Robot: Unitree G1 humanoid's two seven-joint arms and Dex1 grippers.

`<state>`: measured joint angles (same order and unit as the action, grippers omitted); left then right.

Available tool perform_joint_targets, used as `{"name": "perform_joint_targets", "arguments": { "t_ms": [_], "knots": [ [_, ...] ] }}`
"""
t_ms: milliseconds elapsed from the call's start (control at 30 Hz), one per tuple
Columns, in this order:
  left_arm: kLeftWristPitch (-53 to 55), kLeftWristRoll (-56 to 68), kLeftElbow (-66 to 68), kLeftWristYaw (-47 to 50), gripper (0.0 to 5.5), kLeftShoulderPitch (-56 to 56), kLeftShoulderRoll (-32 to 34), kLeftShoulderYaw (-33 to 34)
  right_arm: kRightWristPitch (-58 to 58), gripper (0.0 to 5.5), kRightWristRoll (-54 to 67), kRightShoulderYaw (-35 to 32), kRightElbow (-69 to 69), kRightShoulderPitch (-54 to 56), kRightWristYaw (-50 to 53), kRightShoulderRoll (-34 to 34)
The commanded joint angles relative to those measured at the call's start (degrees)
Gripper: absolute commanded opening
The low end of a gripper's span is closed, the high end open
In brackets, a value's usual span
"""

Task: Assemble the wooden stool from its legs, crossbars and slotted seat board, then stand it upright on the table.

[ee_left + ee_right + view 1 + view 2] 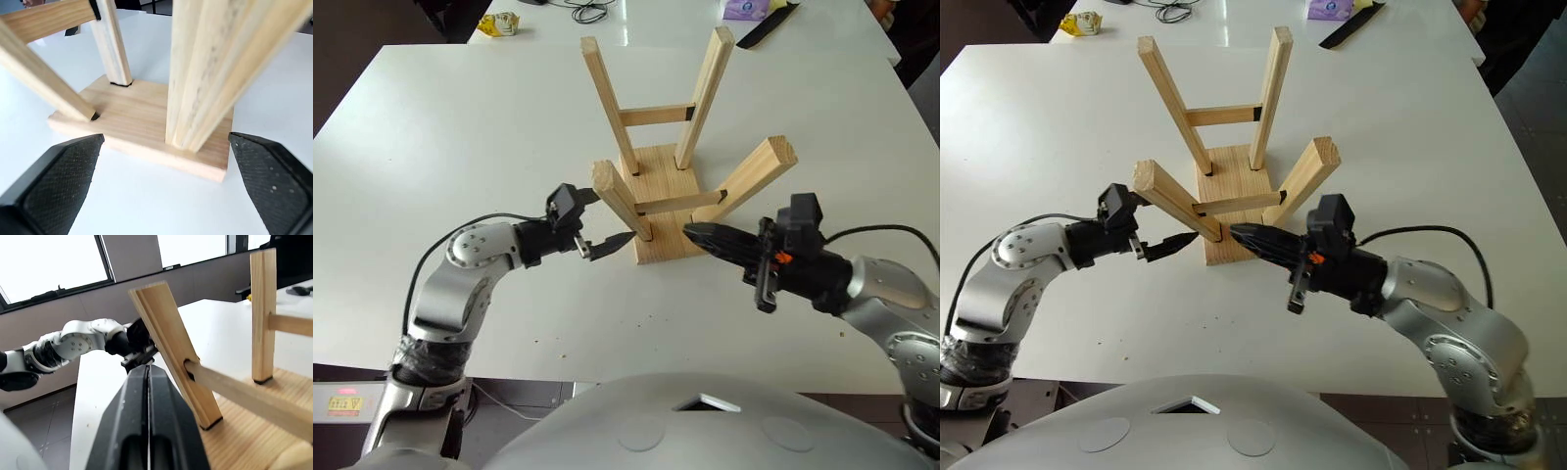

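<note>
White table (431, 147), and the stool (658, 168) sits on it upside down: the seat board (1232, 166) lies flat and all four legs (610, 103) poke up out of it, with both crossbars (656, 115) slotted between leg pairs. The two legs at the board's far edge look fairly straight; the two at its near edge splay outward a good bit.

The left gripper (612, 243) hangs just off the board's near-left corner, fingers spread wide, with that corner's leg and the board edge framed between them. The right gripper (697, 233) has its fingers pressed together, tip well above the level of the board, between the two splayed legs.

My read: assembly looks basically done and the flip is what's left. Next move probably needs a firm grab on the near-left leg, maybe seating those leaning legs first, since a loose joint could pop out mid-turn.
</note>
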<state>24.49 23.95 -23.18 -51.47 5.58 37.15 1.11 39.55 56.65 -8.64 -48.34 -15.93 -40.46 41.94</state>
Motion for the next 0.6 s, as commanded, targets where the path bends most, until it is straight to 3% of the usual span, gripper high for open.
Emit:
{"name": "perform_joint_targets", "arguments": {
  "t_ms": [33,133,233,300,367,500,600],
  "knots": [
    [-0.06,3.8,0.0,-1.46,4.73,6.1,3.34,9.97,-3.09,0.02,-6.4,-6.25,5.56,-7.1,-5.89,4.67],
    [1.13,6.19,-0.2,4.01,4.73,8.68,0.81,17.79,-4.6,0.02,-14.66,-6.79,11.65,-4.63,2.7,1.97],
    [3.56,6.12,-4.85,14.86,4.73,8.97,-4.91,19.69,-3.7,0.02,-19.4,-7.16,14.7,-0.55,13.75,-3.3],
    [5.87,6.38,-8.19,21.27,4.73,9.68,-10.09,16.52,-4.2,0.02,-21.95,-5.92,14.97,1.28,17.61,-5.85],
    [6.41,6.1,-9.23,25.54,4.37,10.89,-15.19,12.42,-4.88,0.0,-23.74,-4.12,15.78,3.91,19.57,-7.98],
    [2.55,-4.25,-9.04,32.03,3.79,12.12,-18.17,4.39,-5.88,0.0,-27.44,-2.01,19.04,9.72,20.91,-9.29],
    [0.74,-8.3,-8.34,35.28,3.45,12.29,-19.53,3.27,-5.93,0.0,-29.05,-1.96,21.11,13.05,21.12,-9.47]
  ]
}}
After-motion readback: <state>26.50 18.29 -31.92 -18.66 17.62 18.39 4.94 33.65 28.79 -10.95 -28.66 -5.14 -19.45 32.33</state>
